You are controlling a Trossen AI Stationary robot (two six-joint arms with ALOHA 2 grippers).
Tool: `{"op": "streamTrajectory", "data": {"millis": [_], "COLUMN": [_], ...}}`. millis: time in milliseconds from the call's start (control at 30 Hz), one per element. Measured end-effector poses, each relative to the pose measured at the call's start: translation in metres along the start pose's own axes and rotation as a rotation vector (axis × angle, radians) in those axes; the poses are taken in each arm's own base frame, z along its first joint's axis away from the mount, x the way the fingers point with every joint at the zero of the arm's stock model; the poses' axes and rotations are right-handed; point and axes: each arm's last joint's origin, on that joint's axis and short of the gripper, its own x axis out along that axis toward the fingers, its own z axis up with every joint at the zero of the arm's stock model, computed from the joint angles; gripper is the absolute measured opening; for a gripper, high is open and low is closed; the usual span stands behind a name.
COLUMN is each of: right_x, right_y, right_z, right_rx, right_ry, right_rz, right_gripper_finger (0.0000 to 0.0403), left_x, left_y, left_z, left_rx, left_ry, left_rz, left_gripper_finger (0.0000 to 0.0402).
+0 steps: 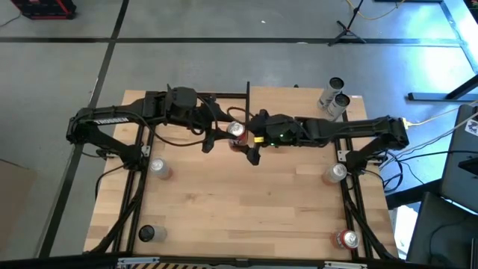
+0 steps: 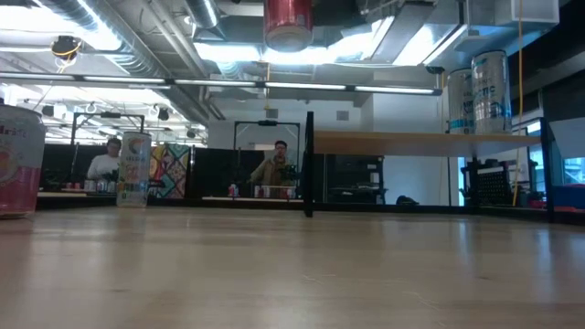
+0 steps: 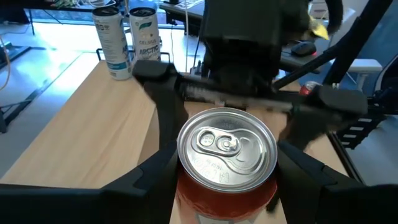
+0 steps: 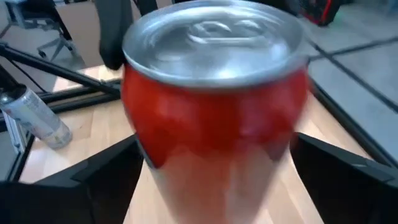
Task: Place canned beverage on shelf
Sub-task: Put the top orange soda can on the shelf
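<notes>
While the two arms are meeting over the back middle of the table [image 1: 246, 202], the red can [image 3: 227, 165] is sitting upright between the left gripper's [image 3: 227, 177] jaws, which are squeezing its sides and holding it up in the air. Just past the can, the right gripper [image 4: 214, 180] is facing it with its jaws spread wide apart, one on each side of the can and not touching it. Farther beyond the jaws, the shelf [image 2: 430, 142] is standing on its black posts, with two tall white cans [image 1: 334, 97] on it. Far from both grippers, other cans [image 1: 158, 169] are standing near the table's edges.
</notes>
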Motion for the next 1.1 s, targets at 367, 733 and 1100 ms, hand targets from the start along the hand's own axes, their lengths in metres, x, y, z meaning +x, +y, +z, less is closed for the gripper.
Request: {"op": "streamTrajectory", "data": {"millis": [367, 733, 1100], "right_x": [0.009, 0.007, -0.031], "right_y": [0.001, 0.000, -0.005], "right_z": [0.005, 0.006, 0.018], "right_rx": [-0.042, -0.025, 0.011], "right_ry": [-0.090, -0.095, -0.111], "right_rz": [-0.053, -0.059, -0.051], "right_gripper_finger": [0.0363, 0.0274, 0.0274], "left_x": [0.000, 0.000, -0.001], "left_y": [0.000, 0.000, 0.001], "left_z": [0.001, 0.002, 0.002], "left_rx": [0.002, 0.008, 0.016], "left_ry": [-0.011, -0.016, -0.019], "left_rz": [0.003, 0.011, 0.032], "left_gripper_finger": [0.0199, 0.0217, 0.0261]}}
